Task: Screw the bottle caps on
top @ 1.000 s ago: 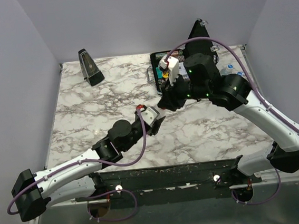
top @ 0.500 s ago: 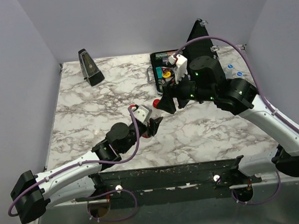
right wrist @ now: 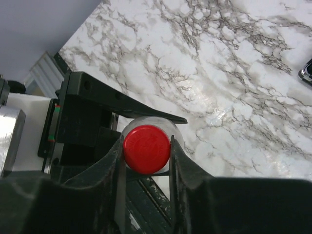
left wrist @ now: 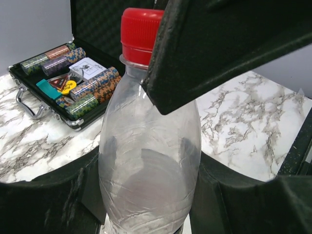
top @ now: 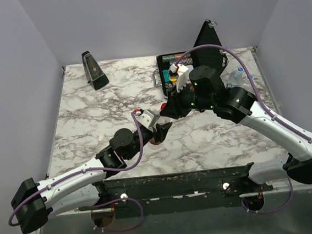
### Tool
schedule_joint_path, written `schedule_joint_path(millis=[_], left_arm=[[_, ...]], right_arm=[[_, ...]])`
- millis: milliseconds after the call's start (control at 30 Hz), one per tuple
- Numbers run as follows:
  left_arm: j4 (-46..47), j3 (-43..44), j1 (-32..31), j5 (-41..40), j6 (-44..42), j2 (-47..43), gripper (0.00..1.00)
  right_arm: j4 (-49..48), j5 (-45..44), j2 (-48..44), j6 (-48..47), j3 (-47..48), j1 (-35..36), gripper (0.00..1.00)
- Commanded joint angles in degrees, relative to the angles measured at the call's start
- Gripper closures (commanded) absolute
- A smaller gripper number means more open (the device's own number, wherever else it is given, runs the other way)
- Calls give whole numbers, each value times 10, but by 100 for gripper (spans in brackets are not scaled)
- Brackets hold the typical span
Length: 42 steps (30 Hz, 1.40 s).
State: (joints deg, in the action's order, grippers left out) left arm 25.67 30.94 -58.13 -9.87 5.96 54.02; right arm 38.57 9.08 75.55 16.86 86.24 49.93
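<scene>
A clear plastic bottle (left wrist: 146, 165) stands upright with the red cap (left wrist: 139, 34) on its neck. My left gripper (left wrist: 146, 200) is shut on the bottle's lower body; in the top view it (top: 160, 130) is at the table's middle. My right gripper (right wrist: 146, 142) is above the bottle, shut on the red cap (right wrist: 146, 148), one finger on each side. In the top view my right gripper (top: 167, 108) partly hides the cap. One blue cap with a white top (top: 240, 70) shows at the back right; the other is hidden.
An open black case of striped poker chips (top: 169, 71) lies at the back middle, just behind the right gripper; it also shows in the left wrist view (left wrist: 63, 78). A black metronome (top: 93, 70) stands at the back left. A clear bottle (top: 234, 78) lies at the back right.
My right gripper has come down over the bottle's red cap, which showed in the top view half a second ago and is now partly covered. My left gripper has held the bottle almost still.
</scene>
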Motion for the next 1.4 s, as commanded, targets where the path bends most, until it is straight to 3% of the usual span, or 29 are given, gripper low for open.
schedule_joint_path(millis=[0, 133, 233, 500, 633, 767, 833, 1100, 1367], left_arm=[[23, -9, 0, 6, 10, -3, 67], [2, -8, 6, -19, 20, -9, 21], [-39, 1, 15, -44, 36, -13, 2], [-140, 0, 100, -49, 117, -49, 1], [-214, -4, 214, -36, 178, -93, 1], [-271, -18, 335, 0, 216, -149, 1], [-293, -21, 367, -8, 214, -171, 1], [-322, -10, 370, -123, 127, -220, 1], [-288, -38, 369, -261, 32, -328, 1]], right_arm=[[-29, -11, -4, -5, -11, 4, 81], [-24, -42, -12, -24, -12, 3, 93], [-17, -74, -20, -38, -13, -8, 96], [-12, -196, -59, -89, -49, -77, 97], [-25, -271, -88, -120, -95, -127, 97], [-72, -283, -126, -136, -159, -196, 97], [-94, -284, -134, -141, -185, -230, 97], [-185, -261, -119, -134, -265, -345, 97], [-207, -247, -70, -137, -274, -381, 96]])
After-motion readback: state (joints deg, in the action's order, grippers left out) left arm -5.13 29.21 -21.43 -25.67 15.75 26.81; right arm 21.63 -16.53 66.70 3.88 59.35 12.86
